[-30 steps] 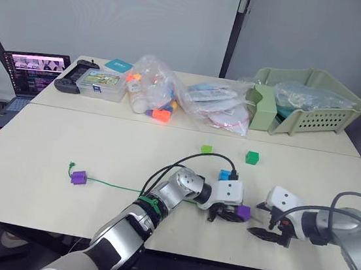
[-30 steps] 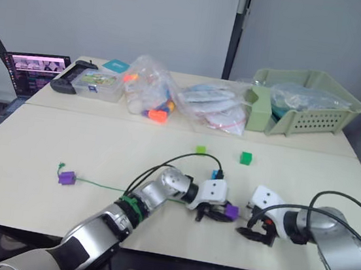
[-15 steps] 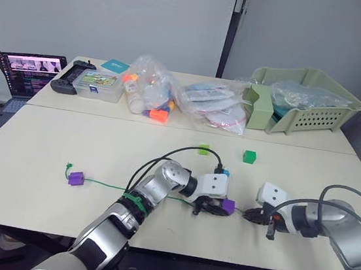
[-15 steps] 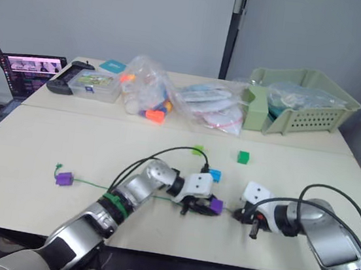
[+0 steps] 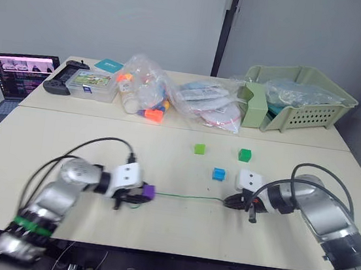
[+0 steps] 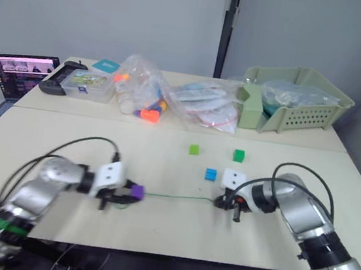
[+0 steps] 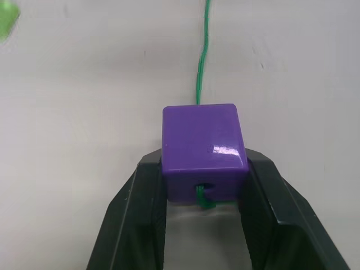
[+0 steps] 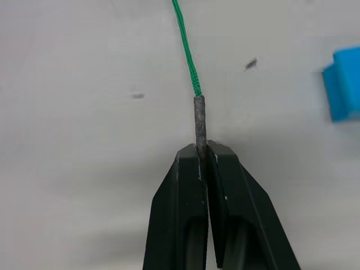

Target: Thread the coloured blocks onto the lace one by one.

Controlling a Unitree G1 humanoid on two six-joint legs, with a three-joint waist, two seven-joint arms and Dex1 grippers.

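Pale worktop fills most of the scene, with a grey wall behind and clutter along its back edge: a laptop, bagged toys and a green basket. Near the front edge the left gripper is clamped on a purple block; the lace runs through the block's hole and stretches straight across the surface to the right gripper, whose fingers are pinched tight on the stiff dark grey tip. A blue block lies just behind the taut stretch, close to the right gripper, and a light green block and a dark green block sit further back toward the middle.

The step in hand looks like drawing this block down the cord. Done well, it probably means keeping the tip firmly pinched while sliding the block away toward the knotted end, holding the cord straight and low over the surface so it neither kinks nor snags, and letting go only once enough free lace remains for the blue block.
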